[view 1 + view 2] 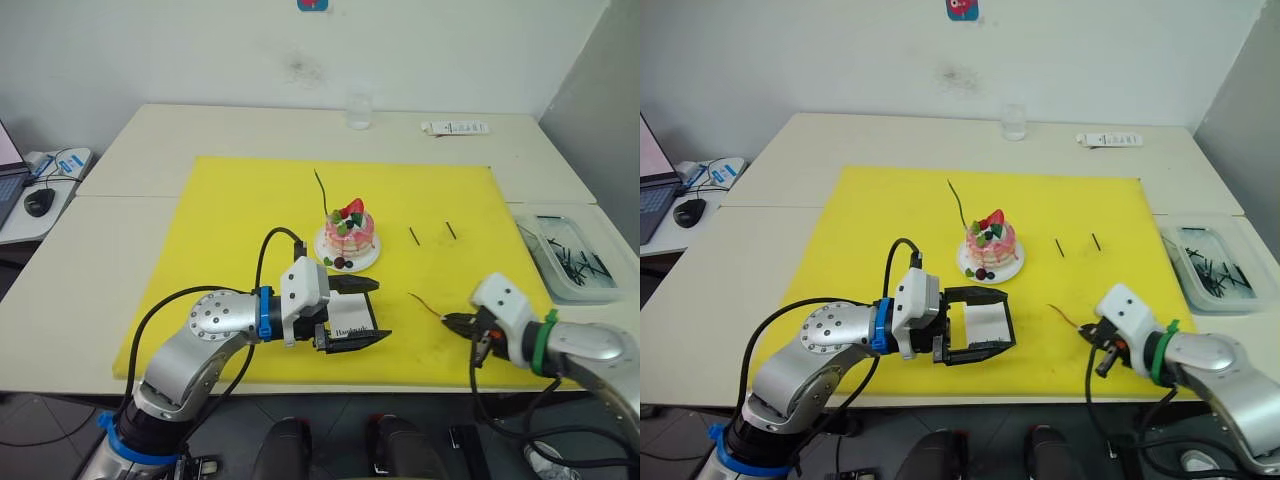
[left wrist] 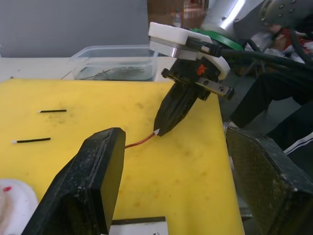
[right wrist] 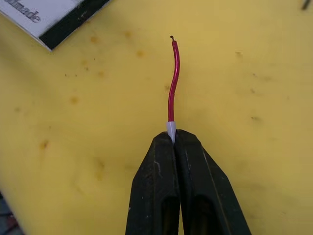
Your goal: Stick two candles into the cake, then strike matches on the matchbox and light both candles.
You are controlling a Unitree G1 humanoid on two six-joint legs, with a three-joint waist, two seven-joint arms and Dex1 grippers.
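The pink-and-white cake (image 1: 350, 232) sits on its small white plate mid-mat. The thin green candle (image 1: 321, 190) rises at its far-left side. My right gripper (image 3: 172, 138) is shut on the white tip of the dark red candle (image 3: 172, 81), low over the mat near the front right. My left gripper (image 1: 358, 312) is open, well above the white matchbox (image 1: 985, 322) in front of the cake. The fingers do not touch it. Two matches (image 1: 413, 236) (image 1: 451, 230) lie on the mat to the right of the cake.
The yellow mat (image 1: 230, 230) covers the middle of the table. A clear plastic box (image 1: 570, 255) of dark sticks stands at the right edge. A glass (image 1: 359, 112) and a white remote (image 1: 455, 127) sit at the back. A mouse (image 1: 40, 202) lies far left.
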